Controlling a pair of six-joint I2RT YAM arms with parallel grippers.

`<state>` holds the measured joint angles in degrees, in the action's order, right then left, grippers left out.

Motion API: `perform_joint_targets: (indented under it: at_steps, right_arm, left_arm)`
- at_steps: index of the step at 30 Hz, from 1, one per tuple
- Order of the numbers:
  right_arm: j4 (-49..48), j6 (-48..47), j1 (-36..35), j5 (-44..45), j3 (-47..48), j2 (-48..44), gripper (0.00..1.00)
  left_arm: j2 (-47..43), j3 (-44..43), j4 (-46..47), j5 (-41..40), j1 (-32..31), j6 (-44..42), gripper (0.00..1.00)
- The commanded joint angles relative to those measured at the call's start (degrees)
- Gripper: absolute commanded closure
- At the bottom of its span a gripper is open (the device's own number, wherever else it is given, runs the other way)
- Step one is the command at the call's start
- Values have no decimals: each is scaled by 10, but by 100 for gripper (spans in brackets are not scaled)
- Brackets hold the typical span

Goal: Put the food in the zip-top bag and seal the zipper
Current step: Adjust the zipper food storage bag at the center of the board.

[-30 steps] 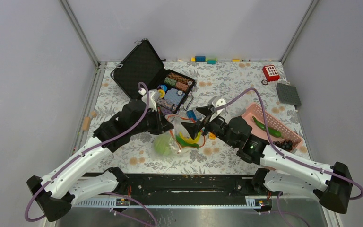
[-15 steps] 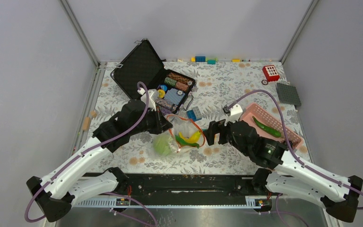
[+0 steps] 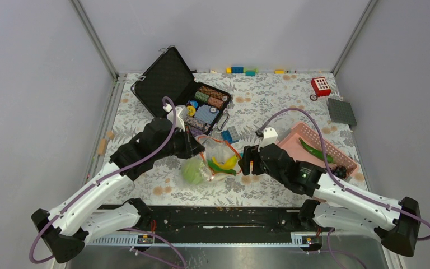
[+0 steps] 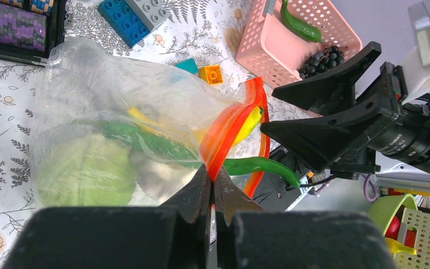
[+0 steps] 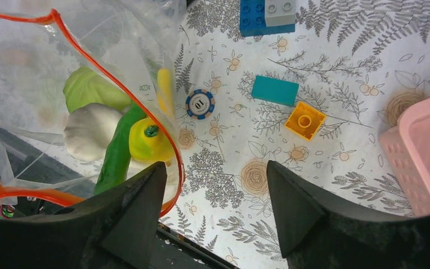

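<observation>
One drop looks done: right claw (image 5: 213,171), spread empty, has left the clear floppy bag (image 4: 106,95); left claw (image 4: 211,175) pinches its orange-red zipper strip (image 4: 230,124).

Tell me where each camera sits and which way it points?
Top: fixed above and behind, looking down on the table; left arm and right arm show whole.
Left wrist: on the left arm, looking past the left hand, shut on the orange strip of the bag.
Right wrist: on the right arm, looking down past the open right hand at the bag's mouth.
Shared: both wrist views show the orange brick.
</observation>
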<state>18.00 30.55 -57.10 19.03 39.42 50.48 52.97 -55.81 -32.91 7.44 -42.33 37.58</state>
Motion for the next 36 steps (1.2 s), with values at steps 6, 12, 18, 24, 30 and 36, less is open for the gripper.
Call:
perform_joint_targets:
  at_steps: [6, 12, 18, 24, 30, 36]
  right_arm:
    - [-34, 26, -2, -49, -4, 32, 41]
    - [-60, 24, -2, -95, -4, 47, 68]
    - [-60, 1, -2, -131, 31, 28, 100]
    - [3, -26, -2, -171, 156, 58, 100]
    - [142, -34, -2, -173, 352, 153, 100]
    - [245, -65, -2, -149, 497, 237, 100]
  left_arm:
    - [-9, -11, 46, 26, 4, 2, 100]
    - [-20, -6, 52, 31, 3, 0, 100]
    - [-23, -3, 53, 45, 3, -1, 100]
    - [-28, 6, 50, 18, 3, 0, 100]
    - [-50, 1, 2, -78, 4, 7, 100]
    - [-87, -24, -94, -196, 3, 24, 100]
